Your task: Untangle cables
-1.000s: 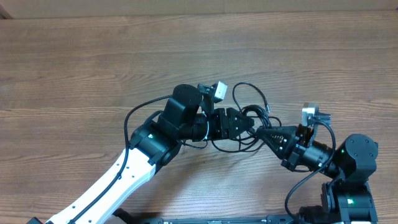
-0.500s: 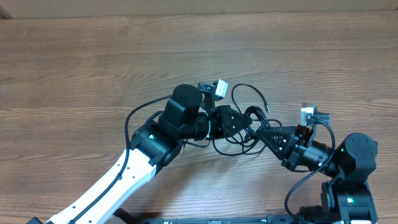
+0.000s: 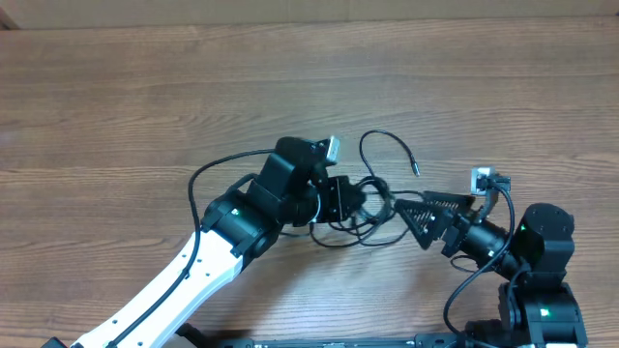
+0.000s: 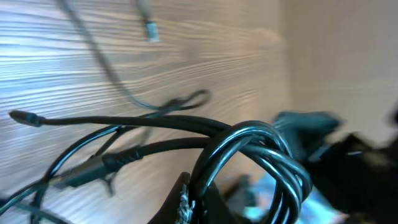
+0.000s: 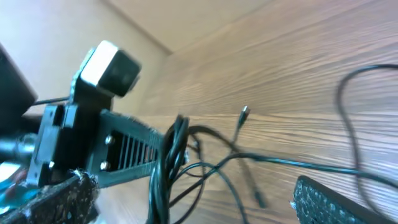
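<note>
The cables (image 3: 375, 208) are thin black cords bunched in a knot at mid-table. One strand arcs up to a loose plug tip (image 3: 414, 171). My left gripper (image 3: 359, 200) is shut on the bunch from the left. In the left wrist view the looped cables (image 4: 249, 140) rise out of the left gripper (image 4: 194, 202), pinched between its jaws. My right gripper (image 3: 415, 220) stands open just right of the knot, holding nothing. In the right wrist view the cables (image 5: 171, 163) hang between the wide-apart fingers (image 5: 326, 199) of the right gripper (image 5: 193, 202) without touching them.
The wooden table (image 3: 145, 97) spreads bare to the back and left. The left arm's white link (image 3: 184, 280) runs in from the lower left. The right arm's base (image 3: 542, 300) sits at the lower right. The left wrist camera (image 5: 109, 62) shows close ahead in the right wrist view.
My right gripper has opened and let go of the cables. My left gripper has shut on the bunch and pulled it a little to the left.
</note>
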{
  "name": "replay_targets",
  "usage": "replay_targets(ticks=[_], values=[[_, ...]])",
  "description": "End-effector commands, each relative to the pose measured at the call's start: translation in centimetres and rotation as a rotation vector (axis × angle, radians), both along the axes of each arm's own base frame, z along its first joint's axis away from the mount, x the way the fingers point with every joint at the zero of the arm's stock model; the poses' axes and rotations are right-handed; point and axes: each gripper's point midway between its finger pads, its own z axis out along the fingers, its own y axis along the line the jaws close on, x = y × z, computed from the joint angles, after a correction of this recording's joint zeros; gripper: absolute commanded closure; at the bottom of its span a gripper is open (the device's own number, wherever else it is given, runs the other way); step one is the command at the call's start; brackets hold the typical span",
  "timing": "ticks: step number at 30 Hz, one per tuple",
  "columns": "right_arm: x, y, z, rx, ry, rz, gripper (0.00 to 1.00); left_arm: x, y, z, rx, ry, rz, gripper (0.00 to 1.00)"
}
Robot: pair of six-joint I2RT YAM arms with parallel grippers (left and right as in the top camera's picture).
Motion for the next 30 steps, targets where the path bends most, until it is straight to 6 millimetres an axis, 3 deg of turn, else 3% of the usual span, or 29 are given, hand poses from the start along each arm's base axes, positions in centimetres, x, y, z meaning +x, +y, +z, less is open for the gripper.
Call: replay_targets(ticks=[1, 10, 16, 22, 27, 30], values=[[0.8, -1.0, 0.1, -0.065, -0.046, -0.061, 0.0, 1.0, 1.4, -0.4, 0.123, -0.159, -0.029, 0.96], [0.9, -1.1, 0.5, -0.02, 0.01, -0.084, 0.05, 2.0, 2.0, 2.0, 0.245, -0.29, -0.028, 0.96], [1.1, -2.4, 0.8, -0.137, 0.134, -0.134, 0.07, 2.4, 3.5, 4.7, 0.329, -0.332, -0.004, 0.96], [2.2, -3.2, 4.0, -0.31, 0.191, -0.142, 0.08, 3.1, 4.5, 5.8, 0.384, -0.376, 0.023, 0.96], [3.8, -1.8, 7.7, -0.434, 0.147, -0.092, 0.08, 3.4, 4.2, 7.2, 0.37, -0.418, 0.019, 0.96], [4.3, 0.0, 8.6, -0.488, 0.15, -0.032, 0.08, 3.8, 4.3, 8.1, 0.378, -0.454, 0.018, 0.96]])
